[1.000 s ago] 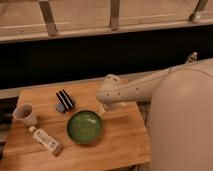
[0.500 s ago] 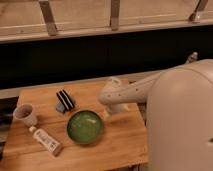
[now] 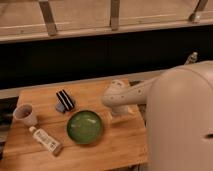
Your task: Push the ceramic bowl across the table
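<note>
The green ceramic bowl (image 3: 85,126) sits upright near the middle front of the wooden table (image 3: 125,145). My gripper (image 3: 118,114) hangs down from the white arm (image 3: 135,95), just right of the bowl and slightly behind it, close to its rim. It is not touching the bowl. The arm reaches in from the right over the table.
A small pale cup (image 3: 25,114) stands at the table's left edge. A white tube (image 3: 46,141) lies at the front left. A black-and-white striped object (image 3: 64,100) lies behind the bowl. A dark ledge and railing run behind the table.
The arm's end has shifted slightly right and toward the front, lowering beside the bowl. The bowl and the other objects have not moved.
</note>
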`<state>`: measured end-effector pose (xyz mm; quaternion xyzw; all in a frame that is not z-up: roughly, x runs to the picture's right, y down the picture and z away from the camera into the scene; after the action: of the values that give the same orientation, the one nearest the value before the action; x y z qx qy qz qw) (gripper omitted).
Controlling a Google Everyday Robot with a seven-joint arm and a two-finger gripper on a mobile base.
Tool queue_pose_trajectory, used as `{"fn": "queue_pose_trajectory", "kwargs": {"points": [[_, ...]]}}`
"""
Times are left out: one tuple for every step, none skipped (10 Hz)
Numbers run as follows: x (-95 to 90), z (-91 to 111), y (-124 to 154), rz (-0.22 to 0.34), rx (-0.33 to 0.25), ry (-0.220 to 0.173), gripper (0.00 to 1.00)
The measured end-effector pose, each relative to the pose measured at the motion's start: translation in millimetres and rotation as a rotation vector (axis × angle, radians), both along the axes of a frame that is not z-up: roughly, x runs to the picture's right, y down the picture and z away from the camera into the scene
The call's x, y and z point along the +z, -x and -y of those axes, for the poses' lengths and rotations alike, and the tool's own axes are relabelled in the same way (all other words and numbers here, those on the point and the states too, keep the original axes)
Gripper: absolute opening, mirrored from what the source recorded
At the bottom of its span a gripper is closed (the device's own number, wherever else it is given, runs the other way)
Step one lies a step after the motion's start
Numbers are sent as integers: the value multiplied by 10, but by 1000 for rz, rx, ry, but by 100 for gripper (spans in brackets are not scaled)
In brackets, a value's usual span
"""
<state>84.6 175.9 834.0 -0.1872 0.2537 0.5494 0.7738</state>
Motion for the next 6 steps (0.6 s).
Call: {"fn": "queue_pose_trajectory", "kwargs": {"points": [[48, -73, 71, 10, -5, 17, 80], [60, -122, 171, 30, -12, 31, 80], [41, -148, 220, 38, -16, 39, 80], [-12, -168, 313, 53, -37, 46, 80], [-128, -195, 437, 79, -44, 49, 80], [-245, -222, 571, 101, -46, 49, 80]]}}
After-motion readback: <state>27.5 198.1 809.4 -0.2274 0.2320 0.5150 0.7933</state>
